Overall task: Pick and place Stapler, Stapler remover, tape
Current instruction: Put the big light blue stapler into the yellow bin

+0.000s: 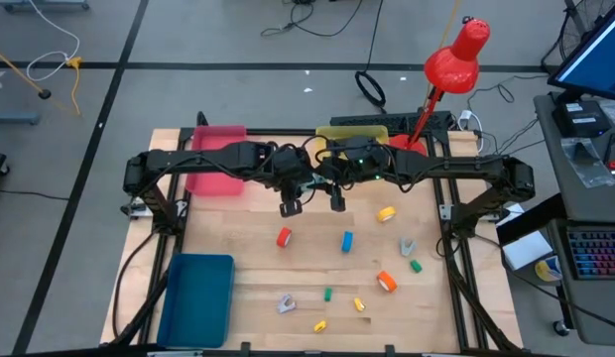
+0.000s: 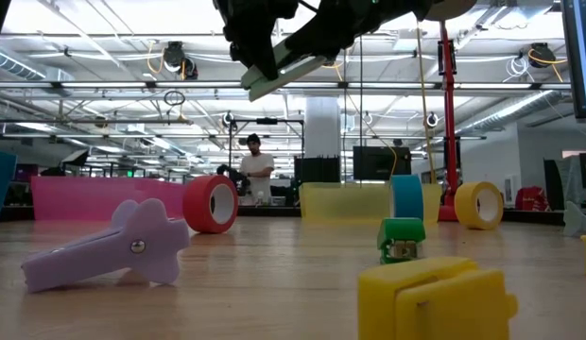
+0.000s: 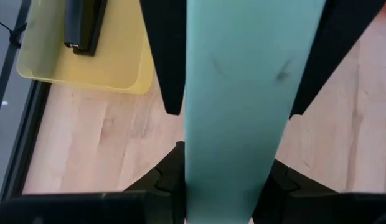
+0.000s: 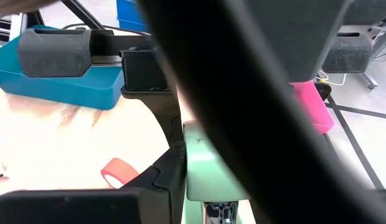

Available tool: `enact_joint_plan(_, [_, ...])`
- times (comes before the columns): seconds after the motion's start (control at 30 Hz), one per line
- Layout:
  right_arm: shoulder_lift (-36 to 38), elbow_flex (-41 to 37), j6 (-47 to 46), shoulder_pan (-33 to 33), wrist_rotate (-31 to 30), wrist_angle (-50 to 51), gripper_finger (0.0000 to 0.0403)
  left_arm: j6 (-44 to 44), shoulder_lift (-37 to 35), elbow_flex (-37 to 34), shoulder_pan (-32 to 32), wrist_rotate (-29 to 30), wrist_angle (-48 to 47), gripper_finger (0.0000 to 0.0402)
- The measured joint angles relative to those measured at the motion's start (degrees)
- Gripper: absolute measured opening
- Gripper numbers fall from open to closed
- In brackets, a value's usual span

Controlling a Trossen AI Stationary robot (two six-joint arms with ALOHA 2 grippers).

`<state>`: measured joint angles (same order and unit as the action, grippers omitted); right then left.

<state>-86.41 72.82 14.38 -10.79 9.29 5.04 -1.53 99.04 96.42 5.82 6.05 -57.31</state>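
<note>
A: Stapler (image 2: 284, 74) hanging high above mid-table in the low view, barely visible from overhead. Clamped by left gripper (image 1: 290, 208)?

B: Not anymore, it's letting go. Right gripper (image 1: 338, 202) alongside, half blocked, but gripping the stapler.

Matt pale-green plastic stapler (image 3: 236, 93) above a smooth light wood table (image 1: 288, 268), glossy yellow bin (image 3: 112, 62).
</note>
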Motion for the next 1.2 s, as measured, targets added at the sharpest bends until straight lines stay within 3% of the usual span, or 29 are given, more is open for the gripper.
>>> enact_joint_plan(0.07, [0.0,0.0,0.02,-0.01,-0.37,0.1,0.0118,-0.56,0.0,0.0,0.0,0.68,0.06,0.0145])
enact_joint_plan(0.27, [0.0,0.0,0.25,-0.16,-5.33,2.95,0.0117,-2.31,0.0,0.0,0.25,1.87,0.21,0.0288])
enact_joint_plan(0.43, [0.0,-0.02,0.15,-1.49,-8.8,6.11,0.0117,-5.92,0.0,0.0,1.06,2.17,-1.17,0.0352])
enact_joint_plan(0.73, [0.9,-0.05,1.16,-8.92,-14.72,15.48,0.0117,-10.57,-0.04,0.0,2.34,2.86,-13.05,0.0372])
enact_joint_plan(0.9, [1.09,-1.38,1.61,-15.18,-13.57,16.31,0.0117,-11.67,-0.04,0.0,2.36,6.85,-15.0,0.0366])
enact_joint_plan(1.03, [1.03,-4.87,1.39,-19.32,-8.5,15.26,0.0117,-11.71,-0.04,-0.25,2.36,10.48,-14.9,0.0365])
enact_joint_plan(1.2, [1.03,-10.32,1.49,-22.06,-5.49,8.77,0.0117,-11.74,-1.73,-4.48,2.47,10.43,-10.85,0.0365])
